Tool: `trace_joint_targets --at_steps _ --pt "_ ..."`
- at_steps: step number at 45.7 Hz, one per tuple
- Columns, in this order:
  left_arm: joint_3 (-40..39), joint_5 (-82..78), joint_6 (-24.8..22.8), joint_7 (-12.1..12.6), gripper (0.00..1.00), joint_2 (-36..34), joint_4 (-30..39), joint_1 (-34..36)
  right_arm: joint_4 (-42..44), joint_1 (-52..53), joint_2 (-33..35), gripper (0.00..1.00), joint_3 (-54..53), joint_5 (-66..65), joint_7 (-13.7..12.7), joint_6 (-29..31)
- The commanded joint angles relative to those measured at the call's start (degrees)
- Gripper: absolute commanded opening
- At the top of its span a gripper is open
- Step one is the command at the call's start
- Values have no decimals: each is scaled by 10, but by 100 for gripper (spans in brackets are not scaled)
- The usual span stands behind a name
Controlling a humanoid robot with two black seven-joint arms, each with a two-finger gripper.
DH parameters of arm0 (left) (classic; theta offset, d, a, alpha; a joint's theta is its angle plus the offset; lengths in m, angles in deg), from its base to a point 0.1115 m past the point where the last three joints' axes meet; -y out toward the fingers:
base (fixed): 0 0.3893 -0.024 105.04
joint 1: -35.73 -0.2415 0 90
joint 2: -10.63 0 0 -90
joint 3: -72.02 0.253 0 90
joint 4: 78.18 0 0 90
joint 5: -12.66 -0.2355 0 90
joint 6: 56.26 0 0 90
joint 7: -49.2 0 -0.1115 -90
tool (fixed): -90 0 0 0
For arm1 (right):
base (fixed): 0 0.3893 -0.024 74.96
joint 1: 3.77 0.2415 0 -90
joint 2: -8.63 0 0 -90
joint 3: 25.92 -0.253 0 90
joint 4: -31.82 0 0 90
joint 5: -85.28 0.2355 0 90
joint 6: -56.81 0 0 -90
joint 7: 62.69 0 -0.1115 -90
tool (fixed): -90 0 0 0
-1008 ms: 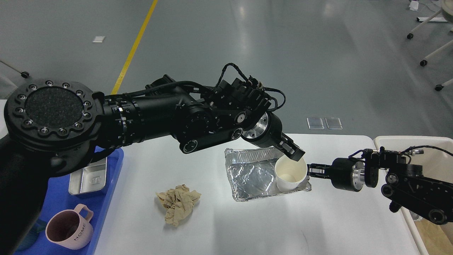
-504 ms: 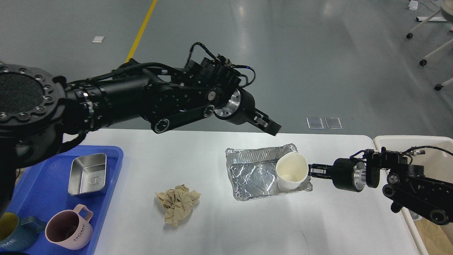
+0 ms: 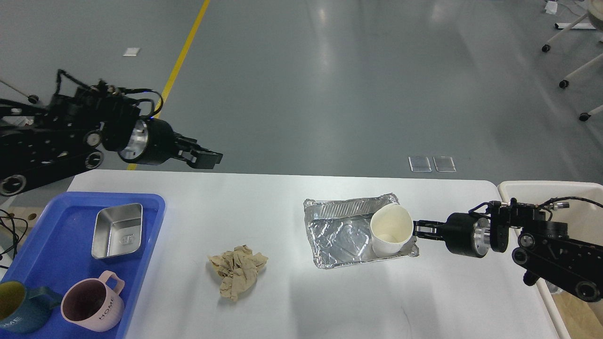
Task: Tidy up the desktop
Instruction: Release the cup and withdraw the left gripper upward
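1. The bench (image 3: 330, 301), a white top with rounded corners, fills the lower view.
2. The foil tray (image 3: 339, 235) lies right of centre and is partly hidden by the paper cup (image 3: 391, 230), which is held tilted.
3. The right gripper (image 3: 417, 230) is closed on the side of the cup, holding it above the bench.
4. The left gripper (image 3: 207, 157) hangs above the far left edge, fingers released and empty.
5. The crumpled napkin (image 3: 237, 270) lies near the blue tray (image 3: 155, 235).

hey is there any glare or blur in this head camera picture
Head view: overhead lights glare off the floor and the foil tray; the desktop looks bright, with soft shadows beside the crumpled paper; the left hand and arm show some motion blur, the rest looks sharp.
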Motion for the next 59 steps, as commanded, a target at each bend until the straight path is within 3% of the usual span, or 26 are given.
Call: trace_joint_targets --at_steps 1,13,28,44,49,59 --pt "-1 -14 4 -1 72 -136 103 0 0 -5 -2 0 -3 0 0 0" --pt "-16 -19 -8 -9 73 -349 210 11 -1 -9 -4 0 -4 0 0 0" --pt "-46 -14 -46 -6 79 -486 223 7 0 -9 -10 0 -4 1 0 0" --pt "-46 -10 -51 -7 87 -484 222 1 -1 -8 -11 0 -4 1 0 0" --pt "-44 0 -51 -5 93 -457 220 1 -1 -9 -11 0 -4 1 0 -1" --pt "-41 7 -43 -4 94 -359 208 -39 0 -9 -10 0 -4 1 0 0"
